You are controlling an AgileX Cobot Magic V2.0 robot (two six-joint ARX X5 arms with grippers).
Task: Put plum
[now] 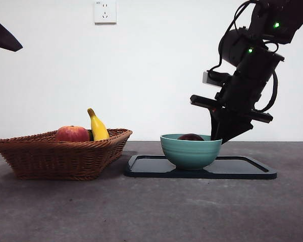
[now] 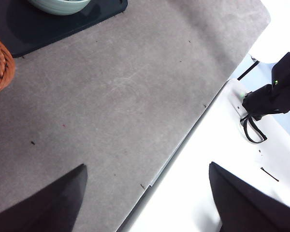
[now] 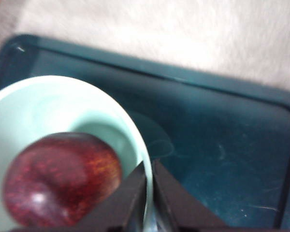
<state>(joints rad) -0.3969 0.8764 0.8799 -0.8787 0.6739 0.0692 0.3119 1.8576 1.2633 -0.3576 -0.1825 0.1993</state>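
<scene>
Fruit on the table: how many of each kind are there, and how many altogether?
Plum, in the green bowl: 1
Red-orange round fruit, in the wicker basket: 1
Banana, in the same basket: 1
Dark green fruit, in the same basket: 1
Total: 4 fruits in view

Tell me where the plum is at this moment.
The plum lies inside the green bowl on the dark tray, right of the basket in the front view, with the right gripper at the bowl's rim.

Even bright light, soft shadows, right wrist view blurred
</scene>
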